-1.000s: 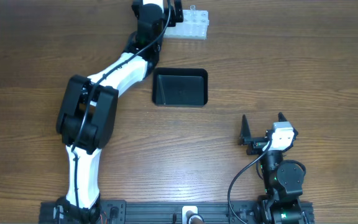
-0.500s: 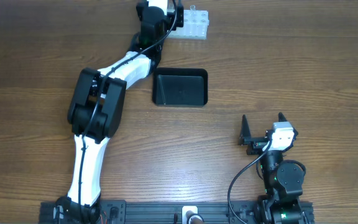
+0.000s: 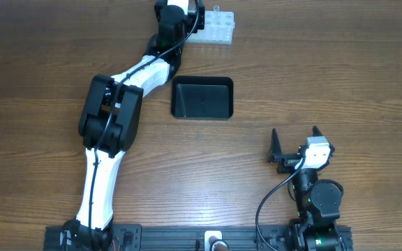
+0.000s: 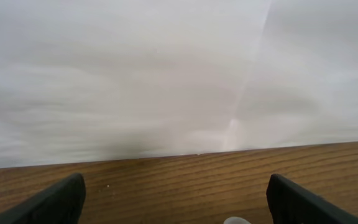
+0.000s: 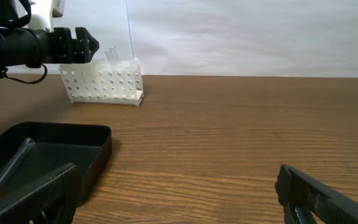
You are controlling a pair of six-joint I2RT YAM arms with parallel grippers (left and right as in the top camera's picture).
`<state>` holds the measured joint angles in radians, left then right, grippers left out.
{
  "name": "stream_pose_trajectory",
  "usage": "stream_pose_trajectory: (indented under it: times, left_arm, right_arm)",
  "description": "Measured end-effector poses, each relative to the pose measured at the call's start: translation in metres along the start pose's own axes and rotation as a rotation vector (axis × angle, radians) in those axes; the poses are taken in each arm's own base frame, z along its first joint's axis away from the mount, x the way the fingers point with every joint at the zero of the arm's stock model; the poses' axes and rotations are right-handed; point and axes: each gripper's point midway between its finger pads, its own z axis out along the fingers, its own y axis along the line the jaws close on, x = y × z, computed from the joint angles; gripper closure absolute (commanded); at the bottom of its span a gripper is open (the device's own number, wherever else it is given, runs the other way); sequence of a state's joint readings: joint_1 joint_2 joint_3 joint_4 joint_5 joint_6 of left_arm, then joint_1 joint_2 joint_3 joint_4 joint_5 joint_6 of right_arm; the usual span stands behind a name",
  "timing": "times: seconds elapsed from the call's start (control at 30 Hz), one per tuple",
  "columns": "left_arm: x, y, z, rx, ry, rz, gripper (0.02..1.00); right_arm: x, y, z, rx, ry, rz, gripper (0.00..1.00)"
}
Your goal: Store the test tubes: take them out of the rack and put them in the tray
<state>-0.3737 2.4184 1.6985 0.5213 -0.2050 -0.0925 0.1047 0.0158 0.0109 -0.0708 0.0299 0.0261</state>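
The white test tube rack (image 3: 213, 29) stands at the table's far edge, with a clear tube (image 3: 217, 10) sticking up from it. My left gripper (image 3: 195, 15) is at the rack's left end, open. In the left wrist view the fingers (image 4: 55, 202) stand wide apart and the round top of a tube (image 4: 236, 220) shows between them. The black tray (image 3: 202, 97) lies nearer, in the middle of the table. My right gripper (image 3: 295, 143) rests open near its base, holding nothing. In the right wrist view I see the rack (image 5: 104, 81), the tray (image 5: 42, 155) and the left gripper (image 5: 73, 43).
A white wall (image 4: 166, 74) rises just behind the table's far edge, close behind the rack. Bare wooden table (image 3: 326, 84) spreads to the right of the tray and the rack, and between the tray and the right arm.
The left arm's elbow has swung forward and right, and its gripper has edged closer to the rack. In the last half second it barely moved. The right arm is still.
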Motion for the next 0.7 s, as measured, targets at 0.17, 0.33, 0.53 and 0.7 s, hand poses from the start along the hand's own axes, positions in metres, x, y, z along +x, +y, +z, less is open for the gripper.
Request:
stream_pose_trajectory:
  times: [0.17,0.33,0.53,0.7]
  left_arm:
    - [0.000,-0.002,0.000,0.003,0.001,0.001,0.143]
    - [0.001,-0.006,-0.001,0.012,0.002,0.008,0.380]
    - [0.001,-0.010,-0.001,0.026,0.003,0.013,0.496]
    - [0.001,-0.011,-0.001,0.029,0.004,0.016,0.608]
  right_arm:
    - [0.000,0.000,0.000,0.000,0.000,0.001,0.009]
    - [0.000,0.000,0.000,0.000,0.000,0.000,0.007]
    - [0.000,0.000,0.000,0.000,0.000,0.000,0.007]
    - [0.000,0.000,0.000,0.000,0.000,0.000,0.009]
